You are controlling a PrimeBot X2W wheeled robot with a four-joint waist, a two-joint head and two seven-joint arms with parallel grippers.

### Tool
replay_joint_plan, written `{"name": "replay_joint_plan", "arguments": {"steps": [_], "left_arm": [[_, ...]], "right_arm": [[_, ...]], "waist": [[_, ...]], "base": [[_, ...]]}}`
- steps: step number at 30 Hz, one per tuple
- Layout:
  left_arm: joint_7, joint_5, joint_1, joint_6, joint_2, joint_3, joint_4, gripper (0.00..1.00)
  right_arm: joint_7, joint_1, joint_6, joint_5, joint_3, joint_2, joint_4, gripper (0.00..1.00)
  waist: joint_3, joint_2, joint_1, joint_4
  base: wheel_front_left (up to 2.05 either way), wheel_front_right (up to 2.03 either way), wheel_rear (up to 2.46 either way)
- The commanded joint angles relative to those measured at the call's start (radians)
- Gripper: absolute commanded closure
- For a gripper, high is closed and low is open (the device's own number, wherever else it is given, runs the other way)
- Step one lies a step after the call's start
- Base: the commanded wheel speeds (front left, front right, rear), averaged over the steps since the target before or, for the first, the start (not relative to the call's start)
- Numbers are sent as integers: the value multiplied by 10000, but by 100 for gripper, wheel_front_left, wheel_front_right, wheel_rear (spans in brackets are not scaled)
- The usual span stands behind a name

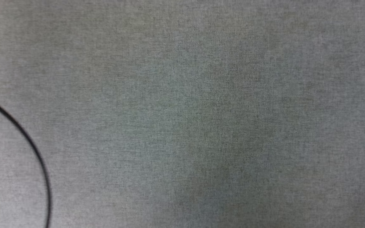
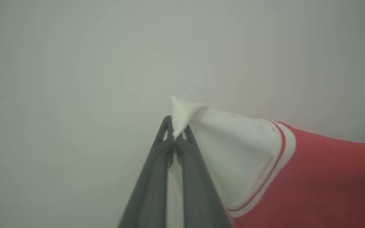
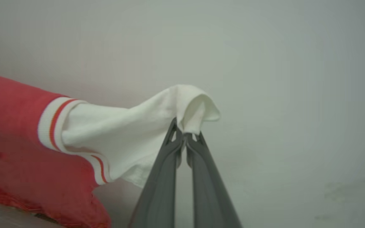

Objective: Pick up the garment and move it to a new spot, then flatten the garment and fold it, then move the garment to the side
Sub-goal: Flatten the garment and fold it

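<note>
Much of the garment [image 2: 312, 177] was cut off. In the left wrist view its red body ran out past the right and bottom edges, and in the right wrist view it ran off the left edge, so no print or collar could be made out. The left gripper [image 2: 174, 134] was clamped shut on a pinched peak of the white sleeve [image 2: 233, 152], its two dark fingers pressed together with cloth poking out above the tips. A red-and-white striped trim [image 2: 280, 148] lay where the sleeve met the red cloth. The right gripper [image 3: 185, 134] was likewise closed on a fold of the other white sleeve [image 3: 122, 133], which draped over its tips. Behind both grippers lay a pale, blurred backdrop [image 3: 296, 79] with no edge or detail to read. The head view gave a flat grey woven surface [image 1: 201, 110], slightly soft in focus, reaching every border. A thin black curved line [image 1: 27, 139] crossed its lower left corner, and it could not be told whether that was a cord or a mark.
</note>
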Motion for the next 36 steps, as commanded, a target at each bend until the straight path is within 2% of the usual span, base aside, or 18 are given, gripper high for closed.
{"name": "replay_joint_plan", "arguments": {"steps": [1, 6, 10, 15, 19, 22, 27, 30, 36], "left_arm": [[-93, -27, 320, -54, -92, -80, 49, 100], [-450, 55, 2337, -306, -457, -572, 337, 100], [-555, 32, 4275, -373, -547, -789, 124, 100], [-540, -126, 6911, -408, -441, -1167, -499, 100], [-218, -420, 9033, -103, -160, -1392, -1404, 100], [233, -517, 10471, 161, 315, -1605, -2200, 100], [828, -759, 12457, 737, 996, -1774, -3329, 100], [989, -836, 13332, 1023, 1338, -1839, -3743, 100], [1043, -1163, 14704, 1487, 1622, -1830, -4397, 100]], "right_arm": [[-106, 233, -14, 99, 49, -10, 58, 100], [-378, 2004, -12, 560, 696, -99, 319, 100], [-466, 3769, -12, 1190, 1294, -304, 35, 100], [-195, 6239, -12, 2165, 2318, -1078, -954, 100], [71, 7999, -14, 2895, 2804, -1744, -1904, 100], [277, 9132, -14, 3235, 3040, -2133, -2554, 100], [329, 10576, -16, 2941, 3436, -2978, -3293, 100], [263, 11286, -16, 2979, 3311, -3199, -3430, 100], [224, 12602, -16, 3094, 3116, -3444, -3779, 100]], "waist": [[-121, 0, -4, 46], [-904, 0, -4, 111], [-1820, 0, -4, 67], [-2966, 0, -4, 55], [-3750, 0, -4, 23], [-4219, 0, -4, -32], [-4806, 0, -4, -60], [-5107, 0, -4, -100], [-5692, 0, -4, -226]], "base": [[0, 0, 0], [0, 0, 0], [0, 0, 0], [0, 0, 0], [0, 0, 0], [0, 0, 0], [0, 0, 0], [0, 0, 0], [0, 0, 0]]}}
